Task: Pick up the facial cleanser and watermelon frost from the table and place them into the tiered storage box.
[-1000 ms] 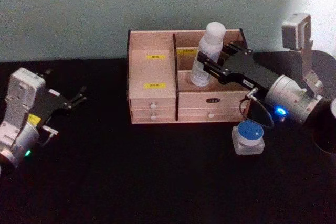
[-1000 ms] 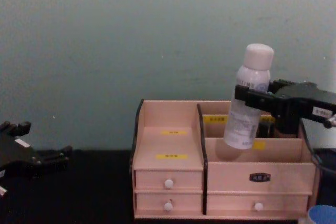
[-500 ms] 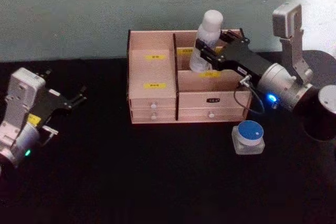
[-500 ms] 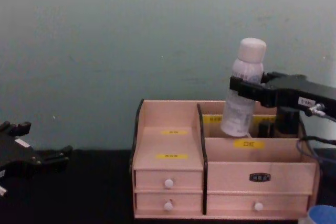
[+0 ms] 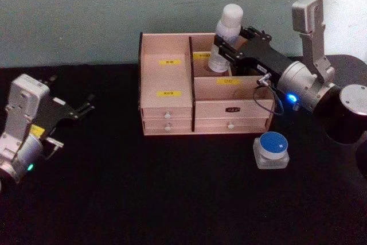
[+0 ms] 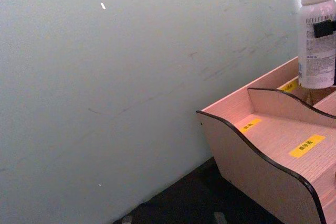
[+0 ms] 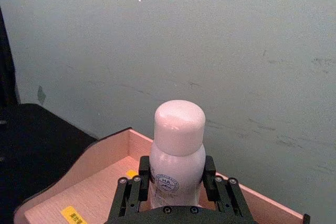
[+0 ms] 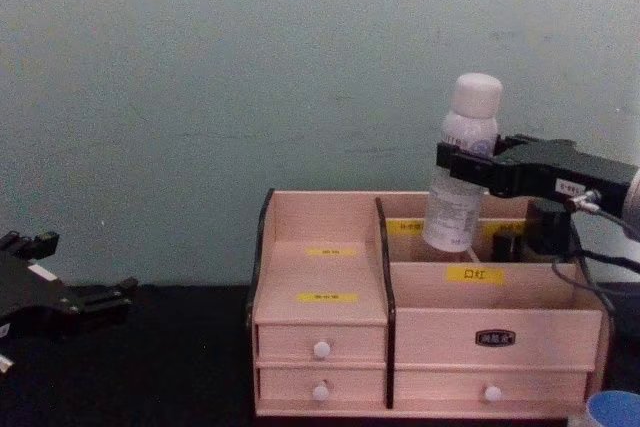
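Note:
The facial cleanser [image 5: 227, 35], a tall white bottle with a rounded cap, hangs slightly tilted over the back right compartment of the tiered storage box [image 5: 172, 121]. My right gripper [image 5: 225, 55] is shut on its body; the right wrist view shows the black fingers [image 7: 137, 182] clasping both sides of the facial cleanser [image 7: 177, 150]. From the chest, the facial cleanser [image 8: 463, 172] has its base just below the rear wall's top edge. The watermelon frost [image 5: 272, 148], a squat blue-lidded jar, stands on the table in front of the box's right end. My left gripper [image 5: 80, 109] rests open at the far left.
The black table [image 5: 172, 199] runs back to a green wall [image 5: 86, 15]. A dark item [image 8: 505, 245] stands in the box's rear right compartment beside the bottle. My right arm's dark round joint [image 5: 350, 116] hangs over the table's right edge.
My right gripper has carried the bottle from over the front right compartment back and slightly up, over the rear compartment. The left arm and the jar have not moved.

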